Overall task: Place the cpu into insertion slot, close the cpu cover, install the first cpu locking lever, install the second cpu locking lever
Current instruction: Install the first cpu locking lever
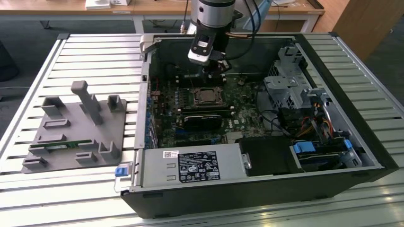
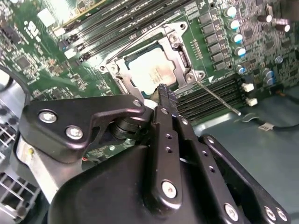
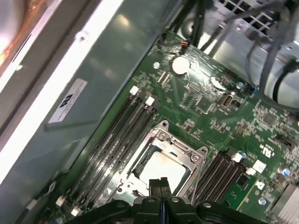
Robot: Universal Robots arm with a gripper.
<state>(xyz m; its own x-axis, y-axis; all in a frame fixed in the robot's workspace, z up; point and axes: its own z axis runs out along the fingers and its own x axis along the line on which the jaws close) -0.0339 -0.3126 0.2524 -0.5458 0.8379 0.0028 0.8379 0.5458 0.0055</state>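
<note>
Three of the four steps look done, by my read. The cpu (image 3: 161, 169) sits in the socket on the motherboard (image 3: 210, 107), silvery top up, square to the slot. The cpu cover (image 3: 180, 148) lies flat around it as a metal frame with its centre open over the chip, so I judge it closed. The second wrist view agrees.

Levers: only one looks locked.
- **First rod:** in the second wrist view one locking lever (image 2: 218, 97), a thin wire rod, angles out from the socket corner over the memory slots (image 2: 224, 86). It is clearly off its catch.
- **Second rod:** a second rod (image 2: 140, 39) runs along the opposite side of the frame. I cannot tell whether it is hooked, but it looks locked to me.

Gripper (image 3: 159, 183): fingers pressed together, nothing between them, carrying nothing. In both wrist views its tip hovers at the socket edge, close to the cpu cover. Whether it touches the frame cannot be judged. In the exterior view it hangs inside the open PC case (image 1: 353, 156), over the socket area.

Left to do: one lever install.

A grey parts fixture (image 1: 69, 127) sits on the slatted table (image 1: 38, 198) at the exterior view's left, beside the case. It is not in play.
</note>
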